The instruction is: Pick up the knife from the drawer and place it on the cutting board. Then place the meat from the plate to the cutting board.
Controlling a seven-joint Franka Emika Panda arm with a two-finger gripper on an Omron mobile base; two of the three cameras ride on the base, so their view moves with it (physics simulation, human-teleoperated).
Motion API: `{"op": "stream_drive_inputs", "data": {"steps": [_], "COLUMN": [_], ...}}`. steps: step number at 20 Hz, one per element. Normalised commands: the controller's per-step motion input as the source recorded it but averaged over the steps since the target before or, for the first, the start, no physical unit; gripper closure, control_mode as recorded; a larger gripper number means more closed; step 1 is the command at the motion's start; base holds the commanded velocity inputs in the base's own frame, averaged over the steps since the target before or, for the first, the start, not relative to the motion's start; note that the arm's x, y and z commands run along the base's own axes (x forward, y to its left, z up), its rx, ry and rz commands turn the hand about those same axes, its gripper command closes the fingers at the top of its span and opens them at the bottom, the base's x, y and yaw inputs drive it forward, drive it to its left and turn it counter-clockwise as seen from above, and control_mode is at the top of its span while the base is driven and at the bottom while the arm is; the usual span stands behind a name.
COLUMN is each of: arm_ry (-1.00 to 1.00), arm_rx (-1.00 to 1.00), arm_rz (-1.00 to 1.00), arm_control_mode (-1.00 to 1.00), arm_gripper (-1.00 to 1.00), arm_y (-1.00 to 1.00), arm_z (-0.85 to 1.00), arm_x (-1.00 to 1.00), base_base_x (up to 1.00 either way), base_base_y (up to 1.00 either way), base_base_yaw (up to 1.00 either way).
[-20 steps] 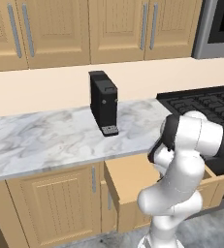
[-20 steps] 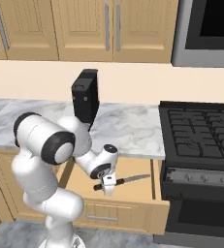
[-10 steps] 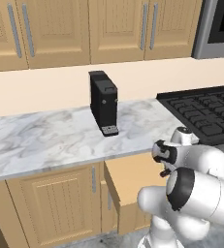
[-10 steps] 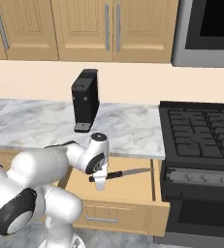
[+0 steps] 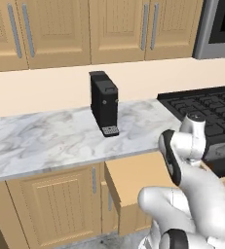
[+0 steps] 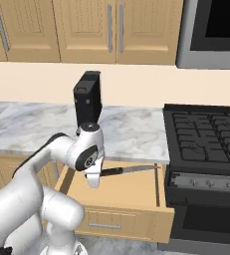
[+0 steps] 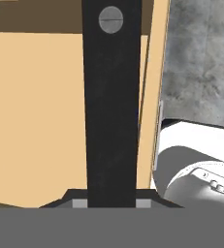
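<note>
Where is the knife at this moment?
The knife is held by its dark handle in the shut gripper, lying level just above the open drawer, left of the stove in the right base view.

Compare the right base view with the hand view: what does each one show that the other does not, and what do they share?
Right base view alone: the knife's grey blade pointing toward the stove, the black coffee machine on the marble counter, and the wall cabinets.

Hand view alone: a screw in the knife's dark handle, seen close up, with the floor beyond the drawer's edge.

Both: the knife clamped in the shut fingers above the open drawer.
</note>
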Motion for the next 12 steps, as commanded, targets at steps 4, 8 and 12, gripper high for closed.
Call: {"op": "stream_drive_inputs", "data": {"steps": [4, 8, 12], "arm_ry": [0.03, 0.04, 0.02], "arm_rx": [0.0, 0.0, -0.02], "arm_rz": [-0.01, 0.01, 0.07], "arm_control_mode": [-1.0, -1.0, -1.0], "arm_gripper": [1.0, 1.0, 1.0], "arm_y": [-0.07, -0.03, -0.01], "arm_z": [1.0, 0.78, 0.5], "arm_x": [-0.36, -0.36, -0.33], "base_base_x": [0.0, 0.0, 0.0], "base_base_y": [0.0, 0.0, 0.0], "base_base_yaw": [0.0, 0.0, 0.0]}}
